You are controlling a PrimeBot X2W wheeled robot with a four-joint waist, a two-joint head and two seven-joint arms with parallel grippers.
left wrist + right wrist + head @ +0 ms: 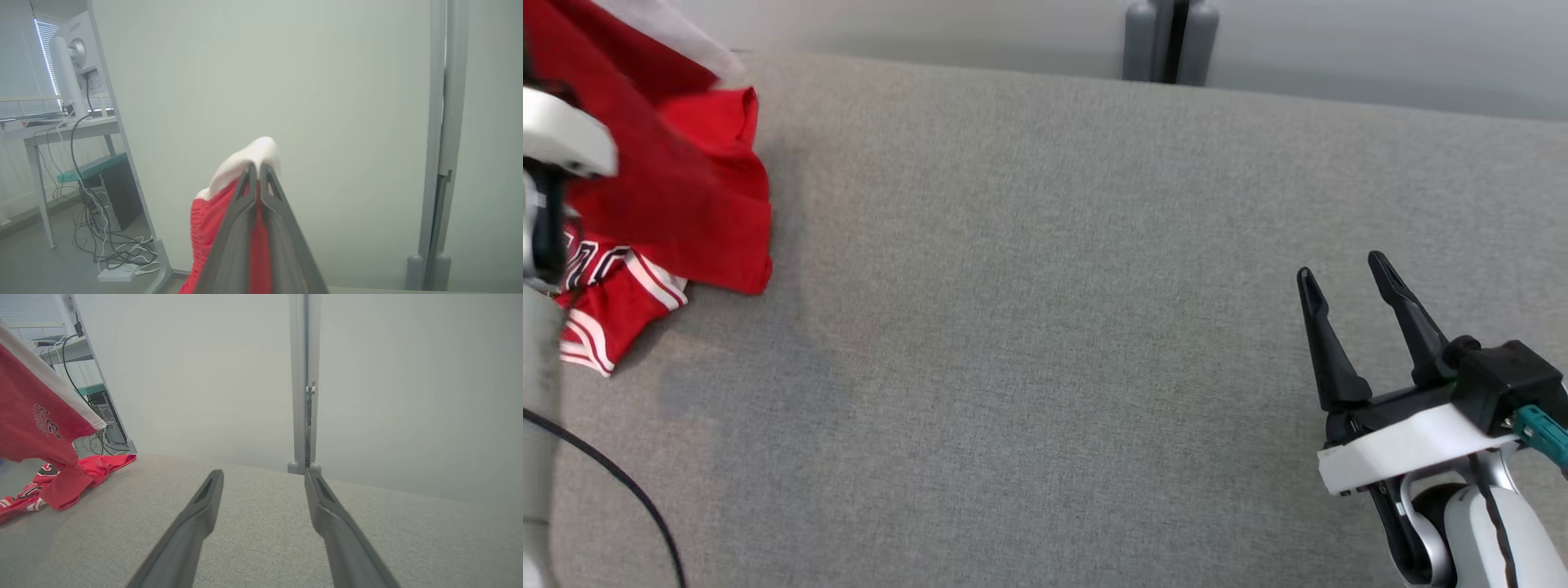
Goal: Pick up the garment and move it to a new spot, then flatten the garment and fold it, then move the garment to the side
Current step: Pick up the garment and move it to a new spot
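Garment (686, 204) hangs clamped in raised left hand (258, 165); right hand (1342, 269) hovers spread, empty.

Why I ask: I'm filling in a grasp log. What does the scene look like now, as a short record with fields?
surface: grey fabric-covered table
garment: red with white trim, one end lifted, the rest bunched at the table's left end
left gripper: jaws shut on the garment, pinching white and red cloth
right gripper: jaws open, holding nothing, over the table's right side
garment flattened: no
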